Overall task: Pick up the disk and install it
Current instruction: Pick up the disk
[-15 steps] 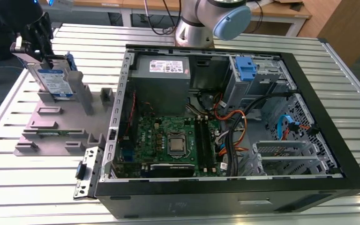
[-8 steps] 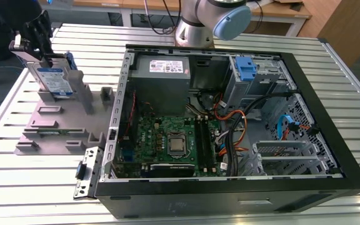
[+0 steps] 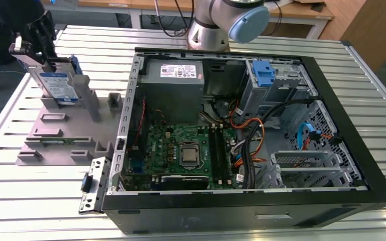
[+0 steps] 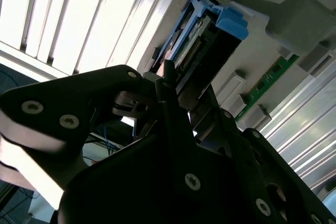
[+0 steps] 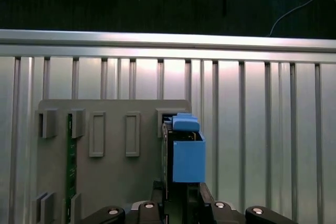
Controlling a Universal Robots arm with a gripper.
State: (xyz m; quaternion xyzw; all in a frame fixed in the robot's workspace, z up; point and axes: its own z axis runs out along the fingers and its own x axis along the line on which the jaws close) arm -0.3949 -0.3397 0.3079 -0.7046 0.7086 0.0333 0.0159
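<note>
Disk (image 3: 58,84) stands on edge in the grey fixture (image 3: 56,125), with its upper end between the jaws of your gripper (image 3: 40,54). Whether the jaws are pinching it or slack, you cannot tell. Risk, as judged: an off-centre hold on the blue rail (image 5: 188,156) would tilt the disk and jam it in the slot below the jaws.

The arm (image 3: 210,22) is silver-grey tubing with a pale blue joint cap (image 3: 250,24); its gripper (image 4: 170,85) is matte black, studded with silver screws (image 4: 192,182).
</note>
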